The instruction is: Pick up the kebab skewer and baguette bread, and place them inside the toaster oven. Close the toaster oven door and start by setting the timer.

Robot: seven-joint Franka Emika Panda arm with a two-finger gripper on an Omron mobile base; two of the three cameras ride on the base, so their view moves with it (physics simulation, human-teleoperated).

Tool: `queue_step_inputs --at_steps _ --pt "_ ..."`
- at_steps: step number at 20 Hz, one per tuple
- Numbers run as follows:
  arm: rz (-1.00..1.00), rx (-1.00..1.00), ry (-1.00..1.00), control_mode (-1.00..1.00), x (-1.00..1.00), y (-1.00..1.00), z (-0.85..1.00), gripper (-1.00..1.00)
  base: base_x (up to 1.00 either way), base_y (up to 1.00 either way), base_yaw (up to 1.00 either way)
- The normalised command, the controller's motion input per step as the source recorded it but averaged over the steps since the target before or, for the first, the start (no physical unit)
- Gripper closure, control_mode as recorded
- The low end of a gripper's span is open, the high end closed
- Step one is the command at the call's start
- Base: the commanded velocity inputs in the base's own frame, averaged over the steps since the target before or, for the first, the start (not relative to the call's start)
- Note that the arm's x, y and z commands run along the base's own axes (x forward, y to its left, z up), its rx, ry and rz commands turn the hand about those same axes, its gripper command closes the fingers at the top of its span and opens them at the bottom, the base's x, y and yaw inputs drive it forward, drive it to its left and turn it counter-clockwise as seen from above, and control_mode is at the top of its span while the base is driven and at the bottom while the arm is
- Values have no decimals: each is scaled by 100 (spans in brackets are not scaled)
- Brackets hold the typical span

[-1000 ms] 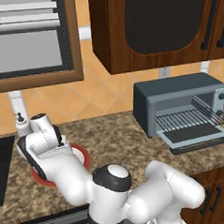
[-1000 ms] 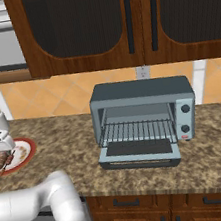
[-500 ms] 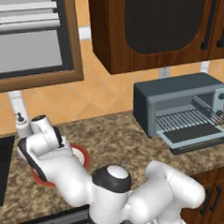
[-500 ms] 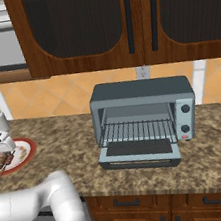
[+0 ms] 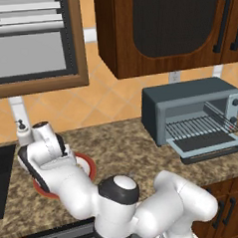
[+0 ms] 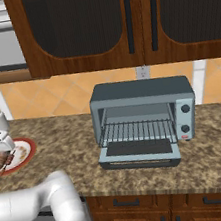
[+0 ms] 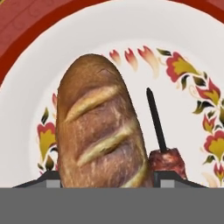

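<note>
The gripper (image 6: 2, 156) is down on the red-rimmed plate (image 6: 27, 149) at the counter's (image 6: 69, 154) left end; its fingers (image 7: 52, 180) straddle the baguette (image 7: 98, 127), but whether they have closed on it I cannot tell. The skewer (image 7: 162, 151) lies just beside the loaf on the same plate. Well to the right, the oven (image 6: 144, 120) stands with its door (image 6: 138, 151) dropped open, rack showing

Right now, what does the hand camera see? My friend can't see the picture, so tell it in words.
A golden-brown baguette bread lies on a white plate with a red rim and flower pattern, close up. Beside it lies the kebab skewer, its thin dark stick pointing away from a red-brown meat chunk.
</note>
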Motion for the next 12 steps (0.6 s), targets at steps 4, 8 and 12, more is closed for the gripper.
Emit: queue_step_inputs --at_steps 4,8,12 --pt "-4 -1 0 -100 -23 -4 61 100 0 0 0" --pt "-11 0 0 -100 -36 -38 62 100 0 0 0" --pt "-13 0 1 -100 -12 -18 51 100 0 0 0"
